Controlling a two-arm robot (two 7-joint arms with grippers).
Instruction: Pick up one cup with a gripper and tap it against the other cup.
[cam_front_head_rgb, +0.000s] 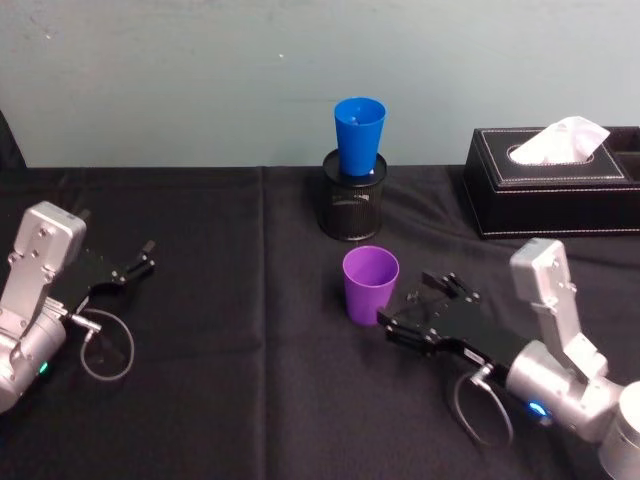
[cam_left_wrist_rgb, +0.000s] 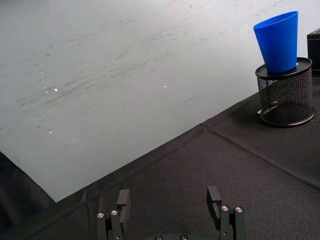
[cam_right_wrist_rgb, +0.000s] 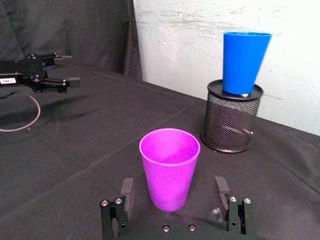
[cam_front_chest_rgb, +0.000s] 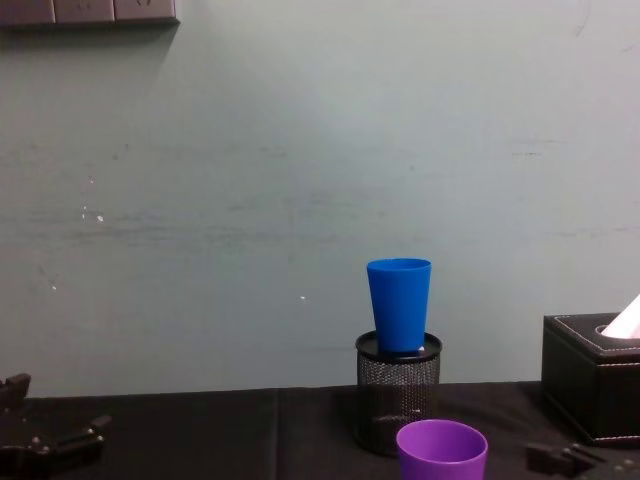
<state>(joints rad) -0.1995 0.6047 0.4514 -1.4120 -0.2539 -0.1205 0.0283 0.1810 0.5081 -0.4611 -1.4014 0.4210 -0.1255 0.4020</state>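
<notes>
Mid-table on the black cloth (cam_front_head_rgb: 250, 400), upright: smooth purple plastic tumbler (cam_front_head_rgb: 370, 283), mouth up, long axis vertical. Low just beside it, black two-jaw right gripper (cam_front_head_rgb: 397, 308), jaws spread either side. Seemingly pre-grasp; next: closing, lifting, carrying to tall blue plastic tumbler (cam_front_head_rgb: 359, 135) on black mesh holder (cam_front_head_rgb: 353, 208). Left gripper (cam_front_head_rgb: 147, 256) parked, spread.

Soft, even room light leaves the pale wall (cam_front_chest_rgb: 250, 180) bright and the black cloth (cam_front_head_rgb: 230, 350) dark. Shadows on the cloth are faint and soft-edged.
</notes>
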